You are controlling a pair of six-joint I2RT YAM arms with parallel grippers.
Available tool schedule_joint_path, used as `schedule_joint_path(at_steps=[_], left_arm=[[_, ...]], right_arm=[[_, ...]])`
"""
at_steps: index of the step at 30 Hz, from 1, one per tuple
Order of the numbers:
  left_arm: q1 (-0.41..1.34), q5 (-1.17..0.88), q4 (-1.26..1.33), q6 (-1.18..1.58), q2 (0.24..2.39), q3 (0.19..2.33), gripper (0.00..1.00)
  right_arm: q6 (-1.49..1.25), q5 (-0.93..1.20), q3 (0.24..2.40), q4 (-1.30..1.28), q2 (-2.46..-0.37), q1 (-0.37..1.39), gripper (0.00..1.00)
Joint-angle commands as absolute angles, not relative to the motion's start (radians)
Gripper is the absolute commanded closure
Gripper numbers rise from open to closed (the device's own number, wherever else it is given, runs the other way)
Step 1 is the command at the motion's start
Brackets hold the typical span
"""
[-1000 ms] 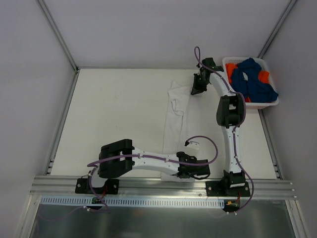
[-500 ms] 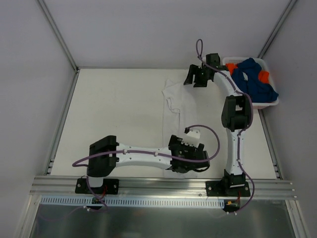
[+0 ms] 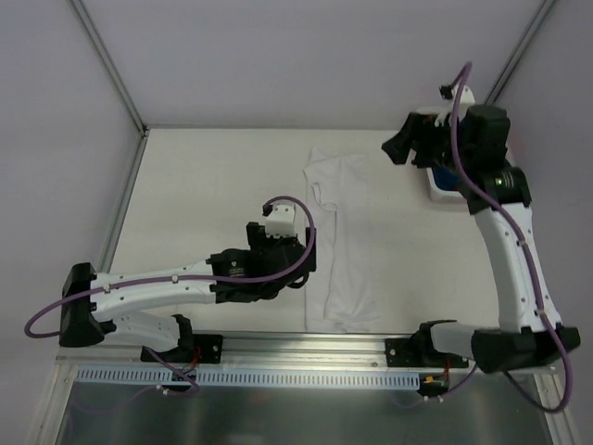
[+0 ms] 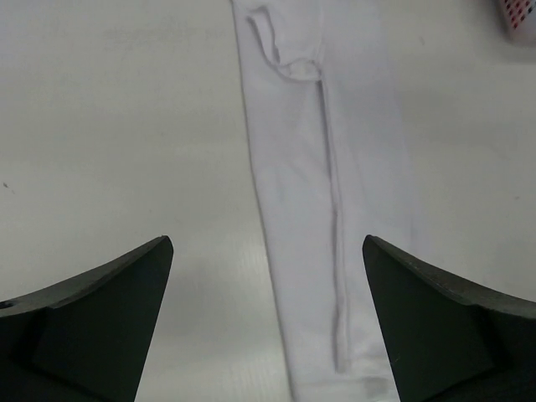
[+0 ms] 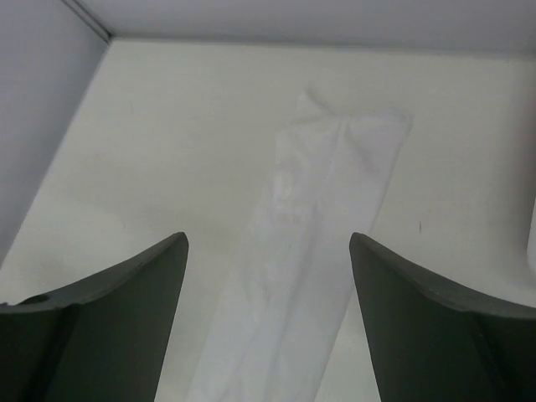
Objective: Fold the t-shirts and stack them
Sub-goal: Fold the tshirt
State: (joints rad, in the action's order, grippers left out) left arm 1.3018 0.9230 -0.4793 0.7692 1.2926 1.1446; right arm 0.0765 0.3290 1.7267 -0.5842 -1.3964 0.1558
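The white shirt (image 3: 342, 243) is laid out on the table (image 3: 204, 204) as a long narrow strip, already doubled lengthwise, its collar end toward the far edge and its hem near the arm bases. It is held by neither arm: the left gripper (image 4: 266, 243) is seen with its fingers spread wide above the strip's left edge, and the right gripper (image 5: 266, 239) is likewise parted, raised high by the basket (image 3: 441, 188). The step in hand is judged to be the crosswise fold. For this to be done well, one short end should be pinched at both corners, through both layers, so that the lengthwise fold is not pulled open; the end should be carried low and level over the other, and the edges matched before release. Care is called for because the cloth is nearly table-coloured and its edges are easily misjudged. In the top view the whole strip and both arms are taken in, but the basket is largely hidden behind the right arm. The collar (image 4: 289, 63) and a ridge along the strip are shown by the left wrist view and the top view; the far corner of the enclosure is shown by the right wrist view.
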Motion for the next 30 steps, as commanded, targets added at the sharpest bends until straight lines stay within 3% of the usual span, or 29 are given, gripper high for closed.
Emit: schedule_joint_path(at_steps=[1, 4, 8, 18, 30], left_arm=[[1.307, 0.792, -0.336, 0.785, 1.201, 0.938, 0.01], [1.310, 0.689, -0.202, 0.772, 1.123, 0.798, 0.01], [1.324, 0.565, 0.001, 0.733, 1.043, 0.637, 0.01], [1.353, 0.376, 0.449, 0.790, 1.046, 0.335, 0.01], [1.425, 0.319, 0.620, 0.907, 1.265, 0.314, 0.01]], right_arm=[[0.003, 0.230, 1.328, -0.623, -1.219, 0.178, 0.18], [-0.100, 0.184, 1.049, -0.580, -1.011, 0.212, 0.17], [-0.182, 0.118, 0.838, -0.603, -0.833, 0.264, 0.17], [-0.348, 0.025, 0.573, -0.777, -0.494, 0.368, 0.17], [-0.509, 0.008, 0.408, -0.920, -0.284, 0.465, 0.19]])
